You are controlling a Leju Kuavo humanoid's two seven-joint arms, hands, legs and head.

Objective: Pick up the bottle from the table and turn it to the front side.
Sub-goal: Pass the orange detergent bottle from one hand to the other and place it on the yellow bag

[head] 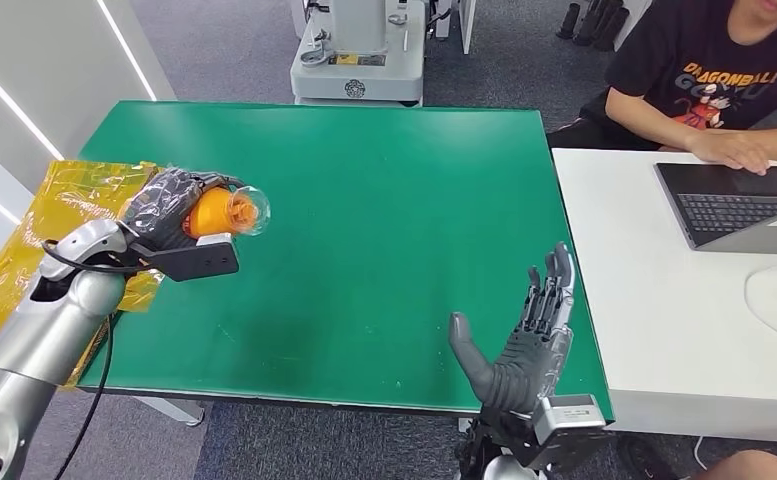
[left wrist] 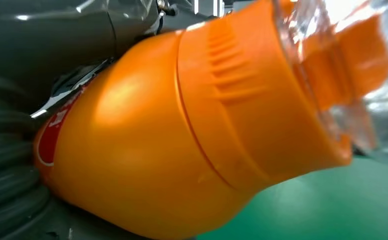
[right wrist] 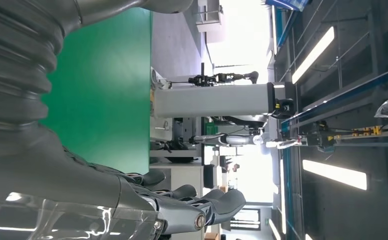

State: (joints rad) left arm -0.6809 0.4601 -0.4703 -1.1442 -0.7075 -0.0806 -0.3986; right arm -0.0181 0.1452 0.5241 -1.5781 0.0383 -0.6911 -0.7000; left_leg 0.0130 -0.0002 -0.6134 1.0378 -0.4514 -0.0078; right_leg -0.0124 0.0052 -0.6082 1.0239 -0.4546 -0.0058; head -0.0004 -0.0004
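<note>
Your left hand [head: 169, 212] grips the bottle [head: 222, 213], lifted, cap beyond the fingers; turning remains. Right hand [head: 524, 345] open, empty.

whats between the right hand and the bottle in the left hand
Nothing: in the head view only bare green table lies between the right hand and the bottle held by the left hand.

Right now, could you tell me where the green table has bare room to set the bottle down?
The green table is bare across its middle and far side, between the left hand gripping the orange bottle and the open right hand. It is crowded at the left edge, where yellow plastic lies.
</note>
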